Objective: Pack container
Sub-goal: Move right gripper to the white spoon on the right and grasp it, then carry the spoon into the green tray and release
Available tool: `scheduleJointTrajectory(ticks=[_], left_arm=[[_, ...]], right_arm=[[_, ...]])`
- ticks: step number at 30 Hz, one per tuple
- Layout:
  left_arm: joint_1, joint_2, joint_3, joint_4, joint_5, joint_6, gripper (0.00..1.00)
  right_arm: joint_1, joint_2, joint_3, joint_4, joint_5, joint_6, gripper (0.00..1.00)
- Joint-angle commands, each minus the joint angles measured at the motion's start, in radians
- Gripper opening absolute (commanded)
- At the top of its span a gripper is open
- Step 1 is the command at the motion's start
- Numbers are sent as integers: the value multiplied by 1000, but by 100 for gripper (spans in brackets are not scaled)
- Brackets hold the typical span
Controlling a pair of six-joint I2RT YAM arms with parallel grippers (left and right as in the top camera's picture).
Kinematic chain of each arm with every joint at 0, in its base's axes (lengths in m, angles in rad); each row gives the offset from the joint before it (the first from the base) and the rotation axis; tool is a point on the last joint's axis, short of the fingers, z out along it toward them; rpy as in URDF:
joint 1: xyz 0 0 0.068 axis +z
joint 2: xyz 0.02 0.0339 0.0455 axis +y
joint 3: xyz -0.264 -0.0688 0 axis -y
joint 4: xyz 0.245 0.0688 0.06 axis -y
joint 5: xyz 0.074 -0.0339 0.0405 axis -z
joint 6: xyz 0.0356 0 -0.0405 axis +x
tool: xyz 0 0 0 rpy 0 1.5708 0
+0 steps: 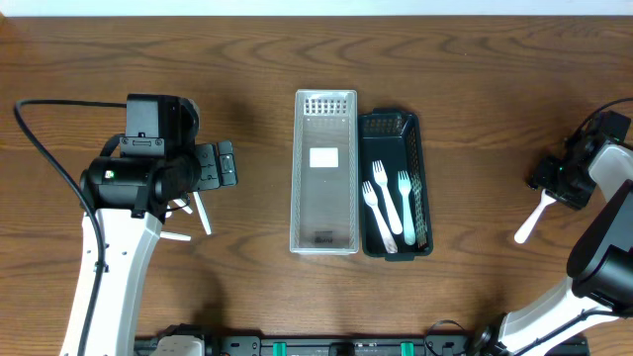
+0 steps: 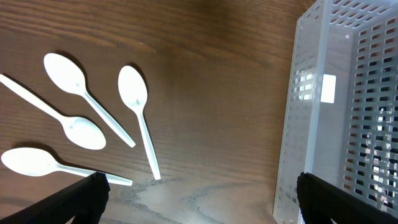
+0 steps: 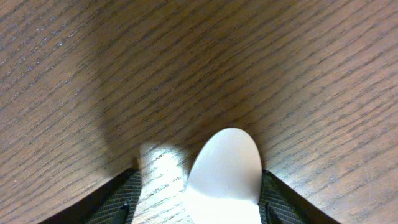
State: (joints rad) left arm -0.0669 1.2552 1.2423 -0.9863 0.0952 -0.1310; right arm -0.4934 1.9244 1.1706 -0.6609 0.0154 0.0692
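A clear plastic container (image 1: pixel 324 173) stands empty in the middle of the table, and its perforated wall fills the right of the left wrist view (image 2: pixel 336 112). A dark container (image 1: pixel 394 183) right beside it holds white forks (image 1: pixel 388 203). Several white spoons (image 2: pixel 93 118) lie on the wood under my left arm, partly hidden overhead (image 1: pixel 201 213). My left gripper (image 1: pixel 226 165) is open wide and empty (image 2: pixel 199 199), between the spoons and the clear container. My right gripper (image 1: pixel 556 183) is at the far right, open around the bowl of one white spoon (image 3: pixel 225 165) lying on the table (image 1: pixel 532 222).
The table's far edge runs along the top of the overhead view (image 1: pixel 316 12). A black cable (image 1: pixel 45 148) loops behind my left arm.
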Motion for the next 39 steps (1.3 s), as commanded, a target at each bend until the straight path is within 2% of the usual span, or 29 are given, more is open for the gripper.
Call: scheduleJointTrajectory(ticks=[1,4,10,18,24,27,33,39], left_arm=[[5,6,18,0,-1,-2,98],[5,6,18,0,-1,-2,98],[5,6,18,0,-1,-2,98],[5,6,18,0,-1,-2,98],[5,6,18,0,-1,-2,98],[5,6,18,0,-1,-2,98],[5,6,18,0,-1,-2,98],[5,6,18,0,-1,-2,98]], right_arm=[[-3,69,-27,-8,3,-6,59],[-3,69,-27,-6,3,-7,56],[-3,69,-27,-3,3,-6,37],[-3,69,-27,-3,3,-3,23],[-3,68,-19,-10,6,35,2],[8,57,16,-53,6,50,1],[88,-21,193,-234,6,69,1],[258,-126,410,-420,6,100,1]])
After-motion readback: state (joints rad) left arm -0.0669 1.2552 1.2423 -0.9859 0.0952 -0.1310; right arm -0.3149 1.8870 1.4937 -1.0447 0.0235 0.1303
